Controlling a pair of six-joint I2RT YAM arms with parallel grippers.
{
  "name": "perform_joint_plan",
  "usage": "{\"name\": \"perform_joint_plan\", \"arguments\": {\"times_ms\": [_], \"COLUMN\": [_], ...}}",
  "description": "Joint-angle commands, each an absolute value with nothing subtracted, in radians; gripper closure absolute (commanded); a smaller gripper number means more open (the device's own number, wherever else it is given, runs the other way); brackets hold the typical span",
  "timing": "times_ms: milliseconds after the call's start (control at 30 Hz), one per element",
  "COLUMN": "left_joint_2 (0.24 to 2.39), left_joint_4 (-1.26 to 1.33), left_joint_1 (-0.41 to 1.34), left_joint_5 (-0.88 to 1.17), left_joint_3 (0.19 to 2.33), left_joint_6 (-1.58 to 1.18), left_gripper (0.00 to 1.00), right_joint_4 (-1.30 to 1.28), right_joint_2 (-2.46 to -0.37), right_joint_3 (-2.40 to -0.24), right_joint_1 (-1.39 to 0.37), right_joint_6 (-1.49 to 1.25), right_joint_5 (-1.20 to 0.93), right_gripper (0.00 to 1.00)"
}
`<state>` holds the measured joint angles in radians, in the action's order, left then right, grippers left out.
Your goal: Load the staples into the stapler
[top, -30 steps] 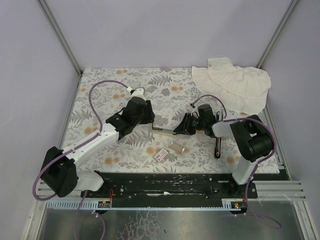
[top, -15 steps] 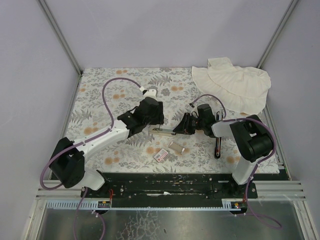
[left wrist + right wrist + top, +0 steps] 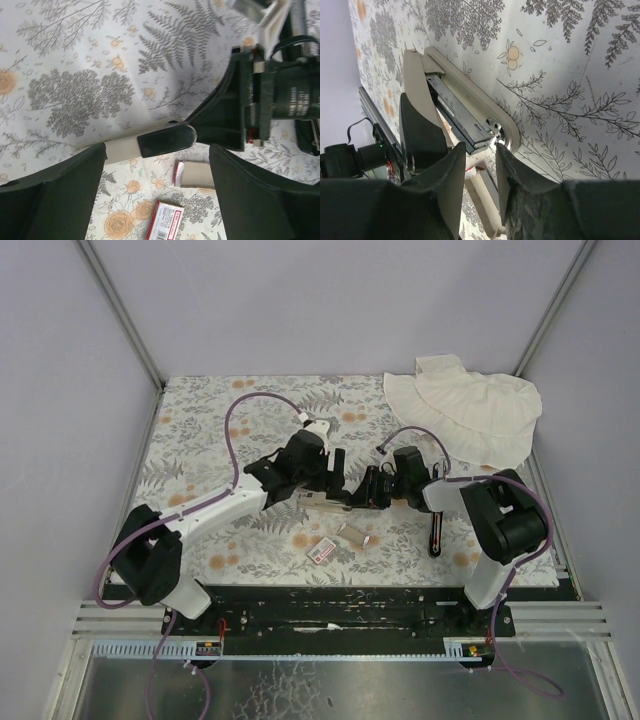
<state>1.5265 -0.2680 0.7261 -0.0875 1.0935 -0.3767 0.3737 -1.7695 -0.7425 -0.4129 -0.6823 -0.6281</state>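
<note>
I have left gripper [image 3: 157, 150] spread wide over stapler [image 3: 122, 147] | right gripper [image 3: 480, 146] opens at stapler's front end | staples, I judge, in tray [image 3: 196, 175] just beside stapler | light, brittle strips: pinch long sides mid-length.

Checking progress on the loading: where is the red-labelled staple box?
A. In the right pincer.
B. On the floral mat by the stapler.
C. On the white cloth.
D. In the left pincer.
B: the staple box lies flat on the floral mat beside the stapler, nothing gripping it.
</note>
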Motion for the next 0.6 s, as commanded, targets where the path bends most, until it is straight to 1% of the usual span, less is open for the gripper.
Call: {"name": "perform_joint_plan", "arguments": {"times_ms": [0, 167, 267, 400, 567], "left_joint_2": [1.543, 1.58, 1.633, 1.699, 1.773], "left_joint_4": [-0.28, -0.34, -0.362, -0.365, -0.369], "left_joint_1": [0.713, 0.668, 0.66, 0.653, 0.652], "left_joint_5": [0.025, 0.159, 0.182, 0.253, 0.274], "left_joint_3": [1.169, 1.199, 1.196, 1.199, 1.222], "left_joint_6": [-0.226, 0.024, 0.154, 0.238, 0.284], "left_gripper": [0.16, 0.14, 0.14, 0.14, 0.14], "right_joint_4": [0.245, 0.107, 0.014, -0.053, -0.071], "right_joint_2": [-1.717, -1.634, -1.58, -1.515, -1.445], "right_joint_3": [-0.784, -0.796, -0.809, -0.802, -0.776], "right_joint_1": [-0.403, -0.344, -0.302, -0.241, -0.213], "right_joint_6": [-0.577, -0.485, -0.412, -0.358, -0.347], "right_joint_5": [-0.653, -0.661, -0.646, -0.654, -0.681], "right_gripper": [0.62, 0.54, 0.45, 0.34, 0.28]}}
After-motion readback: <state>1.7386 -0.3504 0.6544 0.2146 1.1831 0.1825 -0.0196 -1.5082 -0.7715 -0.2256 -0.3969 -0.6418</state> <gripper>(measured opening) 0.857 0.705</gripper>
